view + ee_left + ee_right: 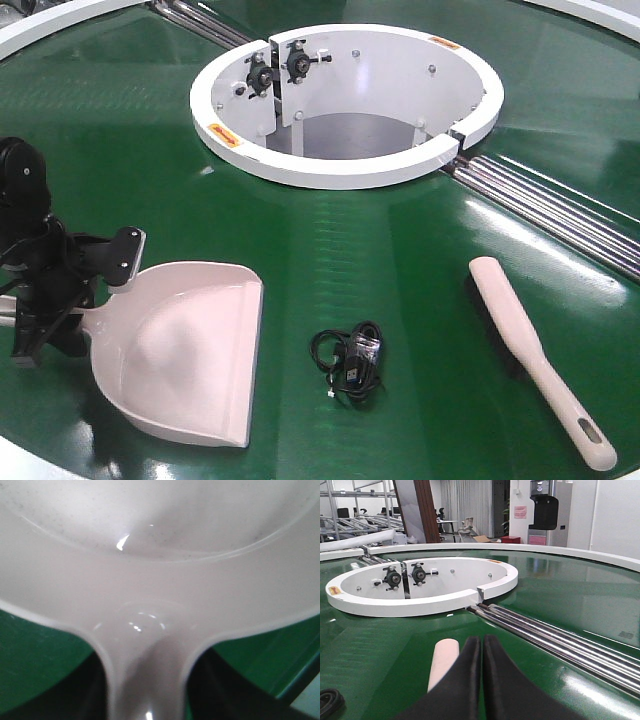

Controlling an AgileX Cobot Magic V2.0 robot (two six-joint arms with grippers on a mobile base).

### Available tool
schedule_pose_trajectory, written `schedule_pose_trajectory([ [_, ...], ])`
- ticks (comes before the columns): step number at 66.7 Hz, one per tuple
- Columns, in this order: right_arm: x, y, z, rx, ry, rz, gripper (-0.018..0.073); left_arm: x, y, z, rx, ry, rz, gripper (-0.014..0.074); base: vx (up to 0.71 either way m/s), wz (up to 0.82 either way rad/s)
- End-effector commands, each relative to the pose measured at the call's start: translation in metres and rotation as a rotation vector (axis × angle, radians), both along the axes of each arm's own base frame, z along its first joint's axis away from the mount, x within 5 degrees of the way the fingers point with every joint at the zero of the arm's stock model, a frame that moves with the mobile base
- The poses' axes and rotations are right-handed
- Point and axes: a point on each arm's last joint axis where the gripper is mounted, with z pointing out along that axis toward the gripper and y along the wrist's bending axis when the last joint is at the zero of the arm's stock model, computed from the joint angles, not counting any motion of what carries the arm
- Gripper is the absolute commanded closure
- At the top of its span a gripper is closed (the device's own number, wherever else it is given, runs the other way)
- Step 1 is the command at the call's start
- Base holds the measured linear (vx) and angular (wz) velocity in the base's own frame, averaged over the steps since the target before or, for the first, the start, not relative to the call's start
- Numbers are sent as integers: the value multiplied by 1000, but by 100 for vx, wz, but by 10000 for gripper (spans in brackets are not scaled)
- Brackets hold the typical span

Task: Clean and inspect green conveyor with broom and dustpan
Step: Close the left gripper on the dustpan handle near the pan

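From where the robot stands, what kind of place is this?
Probably a factory floor or an industrial test lab. A large green conveyor with steel rollers and a white ring-shaped opening fills the view, and metal racks stand behind it in an open hall.

Conveyor (400,260): glossy dark-green belt, white outer rim. White ring (340,170) opening in middle. Steel rollers (560,210) run out from ring toward right.

Dustpan (190,350): wide beige-pink scoop, raised sides. Flat on belt, on near side of ring, off to left. Open mouth faces right. Handle end gripped between fingers of left claw (80,310).

Broom (535,350): long flat beige brush, dark bristles along left edge. Flat on belt, on near side of ring, off to right. Slotted handle end points away from ring.
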Motion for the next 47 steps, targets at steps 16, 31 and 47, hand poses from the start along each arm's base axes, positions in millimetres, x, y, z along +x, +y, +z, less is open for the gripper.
schedule_pose_trajectory([
  [16,-1,0,1,-14,-72,-2,569,-5,-2,28,-13,6,3,604,0,0],
  [31,-1,0,1,-14,-72,-2,569,-1,-11,48,-43,-59,94,604,0,0],
  [47,-1,0,1,-14,-72,-2,569,-2,-32,47,15,-71,21,604,0,0],
])
